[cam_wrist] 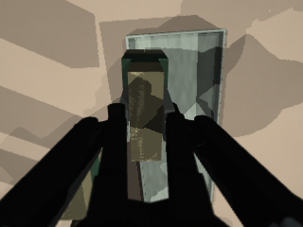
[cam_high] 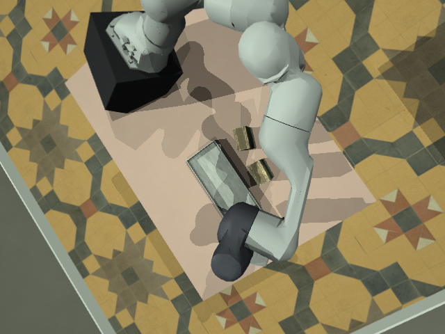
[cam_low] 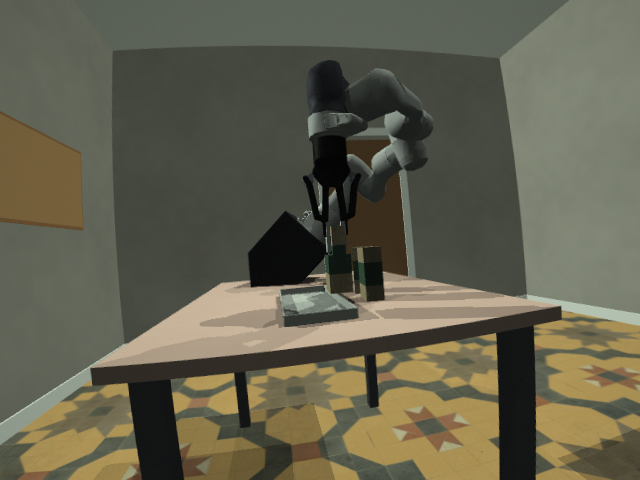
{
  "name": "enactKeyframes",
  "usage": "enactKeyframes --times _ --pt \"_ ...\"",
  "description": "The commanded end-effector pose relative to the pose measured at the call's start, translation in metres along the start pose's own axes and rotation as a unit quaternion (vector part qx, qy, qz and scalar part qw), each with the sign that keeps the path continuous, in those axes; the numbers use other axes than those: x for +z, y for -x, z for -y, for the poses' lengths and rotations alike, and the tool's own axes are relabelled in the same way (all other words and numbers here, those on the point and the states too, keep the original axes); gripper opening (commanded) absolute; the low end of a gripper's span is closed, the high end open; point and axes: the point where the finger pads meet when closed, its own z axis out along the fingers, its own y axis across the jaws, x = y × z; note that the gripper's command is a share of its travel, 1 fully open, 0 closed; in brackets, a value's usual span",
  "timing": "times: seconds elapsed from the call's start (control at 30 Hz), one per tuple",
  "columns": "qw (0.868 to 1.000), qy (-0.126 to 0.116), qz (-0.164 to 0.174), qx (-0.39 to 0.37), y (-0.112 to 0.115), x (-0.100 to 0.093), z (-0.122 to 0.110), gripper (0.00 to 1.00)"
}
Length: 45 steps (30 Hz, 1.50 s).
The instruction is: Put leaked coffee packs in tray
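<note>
My gripper [cam_low: 336, 230] [cam_wrist: 145, 96] is shut on a coffee pack [cam_low: 338, 263] [cam_wrist: 146, 95], upright, with tan ends and a green middle. Its gripped top looks narrower than the part below. In the wrist view it overlaps the left part and left rim of the grey tray [cam_high: 215, 176] [cam_low: 317, 316] [cam_wrist: 189, 76]; its exact height above the tray is unclear. The arm hides it in the top view. A second pack [cam_high: 261, 171] [cam_low: 371, 273] stands beside the tray's long side. A third pack [cam_high: 244, 138] [cam_low: 355, 268] stands farther back, partly hidden in the exterior view.
All of this is on a pink table [cam_high: 154, 194] [cam_low: 196, 330]. The black base block [cam_high: 143, 91] [cam_low: 281, 253] of the arm is at the back. One standing pack also shows at the lower left of the wrist view, close beside the gripper's left finger, partly hidden.
</note>
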Motion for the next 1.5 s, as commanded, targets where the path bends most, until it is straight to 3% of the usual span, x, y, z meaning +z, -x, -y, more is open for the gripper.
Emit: enactKeyframes --times 0.0,0.43,1.17,1.47 --pt "1.000 -0.007 0.000 -0.019 -0.003 -0.002 -0.012 0.23" --pt "1.000 -0.007 0.000 -0.019 -0.006 -0.001 -0.053 0.23" --pt "1.000 -0.007 0.000 -0.019 -0.006 0.000 -0.055 0.23" --pt "1.000 -0.007 0.000 -0.019 -0.006 0.012 -0.054 0.23"
